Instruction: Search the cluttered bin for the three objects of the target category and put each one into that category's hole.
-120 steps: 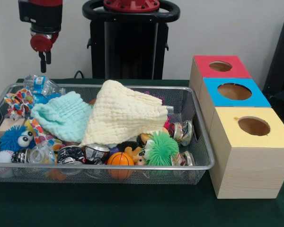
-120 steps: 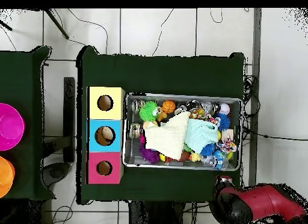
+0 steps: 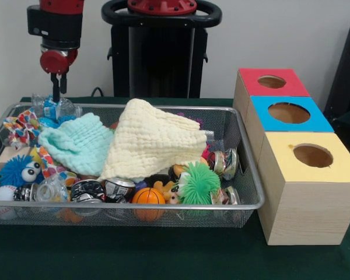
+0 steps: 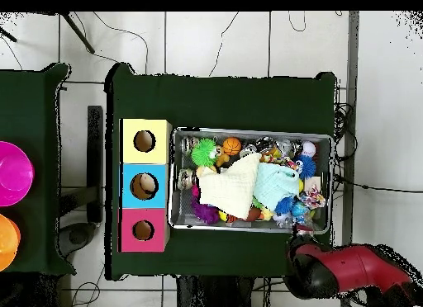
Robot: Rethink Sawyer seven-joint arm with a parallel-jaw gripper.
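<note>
The silver wire-mesh bin (image 3: pixel 128 205) sits on the green table, full of clutter. A pale yellow cloth (image 3: pixel 151 140) and a mint cloth (image 3: pixel 76 146) cover its middle. Around them lie an orange basketball (image 3: pixel 148 196), a green spiky ball (image 3: pixel 198 184), a blue fuzzy ball with eyes (image 3: pixel 16 171), a baseball (image 3: pixel 1 194), small cans (image 3: pixel 118 188) and clear plastic bottles (image 3: pixel 53 108). My gripper (image 3: pixel 56 94) hangs just above the bin's far left corner, over a clear plastic bottle. In the overhead view the bin (image 4: pixel 248 131) shows with the red arm (image 4: pixel 351 271) at its lower right corner.
Three wooden boxes with round holes stand in a row beside the bin: red-topped (image 3: pixel 271 83), blue-topped (image 3: pixel 289 112), yellow-topped (image 3: pixel 312 156). The black pedestal (image 3: pixel 157 52) stands behind the bin. In the overhead view, pink (image 4: pixel 12 173) and orange bowls sit on a side table.
The gripper has come down and moved slightly toward the bin; it now hangs over the bin's far left corner. The bin's contents have not moved.
</note>
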